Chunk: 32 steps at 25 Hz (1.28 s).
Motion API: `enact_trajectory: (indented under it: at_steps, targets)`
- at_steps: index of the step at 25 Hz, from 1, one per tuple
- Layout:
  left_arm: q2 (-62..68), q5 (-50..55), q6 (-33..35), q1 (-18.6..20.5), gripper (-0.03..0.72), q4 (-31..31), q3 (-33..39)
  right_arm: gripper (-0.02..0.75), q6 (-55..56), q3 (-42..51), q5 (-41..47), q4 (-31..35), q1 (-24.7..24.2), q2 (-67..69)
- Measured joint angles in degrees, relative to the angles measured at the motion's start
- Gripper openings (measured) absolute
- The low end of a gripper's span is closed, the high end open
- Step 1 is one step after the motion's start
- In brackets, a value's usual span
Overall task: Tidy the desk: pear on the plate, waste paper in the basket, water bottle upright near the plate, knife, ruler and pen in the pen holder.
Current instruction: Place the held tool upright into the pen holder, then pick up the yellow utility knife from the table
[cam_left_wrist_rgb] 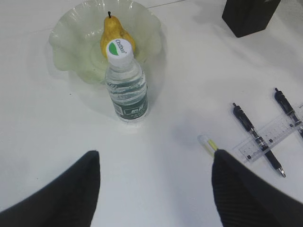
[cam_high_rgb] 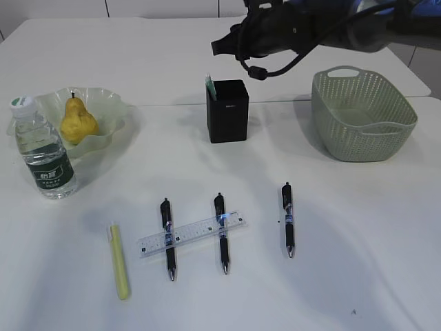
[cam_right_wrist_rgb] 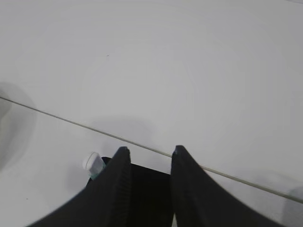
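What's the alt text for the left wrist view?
An upright water bottle stands just in front of a ruffled green plate holding a yellow pear. Pens and a clear ruler lie at right, beyond the open left gripper fingers.

Upright water bottle [cam_left_wrist_rgb: 126, 82] just before the pear [cam_left_wrist_rgb: 115, 34] on the plate [cam_left_wrist_rgb: 66, 45].

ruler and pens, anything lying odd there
Yes. The ruler lies askew across two pens, resting on them rather than flat on the table. A third pen lies apart, clear of it.
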Motion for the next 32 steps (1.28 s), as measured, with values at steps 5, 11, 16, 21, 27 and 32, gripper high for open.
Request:
enact_trajectory:
  at_steps: [5,11,16,21,27,32]
  targets:
    - [0.00,0.00,0.00,0.00,0.517,-0.93,0.00,0.250,0.00,-0.05,5.34,-0.01,0.00,-4.37]
    - [0.00,0.00,0.00,0.00,0.517,-1.41,0.00,0.250,-5.98,-0.14,9.56,-0.59,0.00,-7.94]
    - [0.00,0.00,0.00,0.00,0.517,-1.59,0.00,0.249,-15.03,-0.14,13.46,-0.72,0.00,-9.31]
    - [0.00,0.00,0.00,0.00,0.517,-2.10,0.00,0.248,-17.83,-0.14,18.35,-0.09,0.00,-10.90]
    - [0.00,0.00,0.00,0.00,0.517,-2.43,0.00,0.247,-18.12,3.55,19.59,2.35,0.00,-15.02]
    - [0.00,0.00,0.00,0.00,0.517,-2.93,0.00,0.247,-15.90,9.53,18.02,2.87,-0.63,-19.83]
